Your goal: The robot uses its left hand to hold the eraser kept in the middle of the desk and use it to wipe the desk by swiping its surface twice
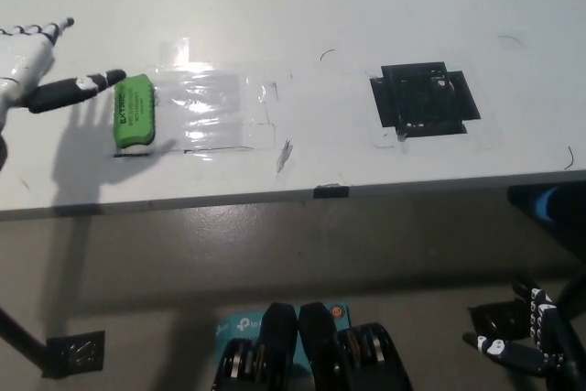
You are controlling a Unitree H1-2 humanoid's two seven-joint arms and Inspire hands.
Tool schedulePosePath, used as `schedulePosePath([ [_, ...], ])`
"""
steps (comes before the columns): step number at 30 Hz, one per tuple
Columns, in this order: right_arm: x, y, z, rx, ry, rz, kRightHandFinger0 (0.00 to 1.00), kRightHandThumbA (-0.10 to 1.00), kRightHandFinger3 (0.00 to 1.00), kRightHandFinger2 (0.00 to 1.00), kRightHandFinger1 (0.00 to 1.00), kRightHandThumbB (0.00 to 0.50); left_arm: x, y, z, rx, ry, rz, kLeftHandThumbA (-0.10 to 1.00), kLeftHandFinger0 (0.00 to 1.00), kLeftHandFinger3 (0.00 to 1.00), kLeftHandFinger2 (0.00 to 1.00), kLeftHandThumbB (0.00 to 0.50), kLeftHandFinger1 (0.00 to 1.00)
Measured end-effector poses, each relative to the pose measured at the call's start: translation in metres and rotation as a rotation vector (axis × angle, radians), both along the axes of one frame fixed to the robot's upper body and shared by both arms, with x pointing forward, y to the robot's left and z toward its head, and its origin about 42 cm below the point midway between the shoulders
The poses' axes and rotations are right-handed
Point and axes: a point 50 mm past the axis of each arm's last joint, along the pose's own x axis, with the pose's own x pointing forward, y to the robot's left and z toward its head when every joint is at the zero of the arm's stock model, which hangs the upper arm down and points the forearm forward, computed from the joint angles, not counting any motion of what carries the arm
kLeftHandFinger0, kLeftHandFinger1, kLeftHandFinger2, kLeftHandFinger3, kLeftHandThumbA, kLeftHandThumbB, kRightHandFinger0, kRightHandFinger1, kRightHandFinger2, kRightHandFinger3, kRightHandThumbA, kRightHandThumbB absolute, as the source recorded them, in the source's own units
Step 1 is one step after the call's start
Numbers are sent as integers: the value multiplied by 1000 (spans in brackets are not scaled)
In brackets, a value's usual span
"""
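Note:
A green eraser [134,113] with black lettering lies flat on the white desk [302,6], at the left end of a patch of clear tape [215,112]. My white left hand [32,69] hovers at the far left edge of the picture, open with its fingers spread. One dark-tipped finger [78,89] reaches right to the eraser's upper left corner; whether it touches is unclear. My black right hand [526,336] hangs low at the bottom right, below the desk edge, holding nothing.
A black tape square [424,100] is stuck on the desk to the right. A small black tape tab [331,191] marks the desk's front edge. Below the edge is floor with a teal box on it, and a desk-leg foot plate [78,352] sits at the bottom left.

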Motion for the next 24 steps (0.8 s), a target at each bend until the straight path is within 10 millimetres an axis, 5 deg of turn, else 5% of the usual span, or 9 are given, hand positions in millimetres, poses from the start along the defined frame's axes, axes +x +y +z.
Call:
schedulePosePath([
  [5,0,0,0,-1,1,2,1000,993,1000,1000,1000,139,15,-14,-11,132,26,4,1000,1000,1000,1000,344,1000],
  [11,0,-1,1,-7,1,16,1000,994,1000,1000,1000,131,31,-41,-1,197,-23,-13,1000,1000,1000,1000,330,1000],
  [18,0,-1,1,-10,4,29,1000,980,1000,1000,1000,125,31,-69,11,48,-104,-55,1000,1000,1000,1000,316,1000],
  [24,-1,0,1,-11,5,35,1000,962,1000,1000,1000,123,15,-83,-6,-78,-109,-90,1000,1000,1000,1000,294,1000],
])
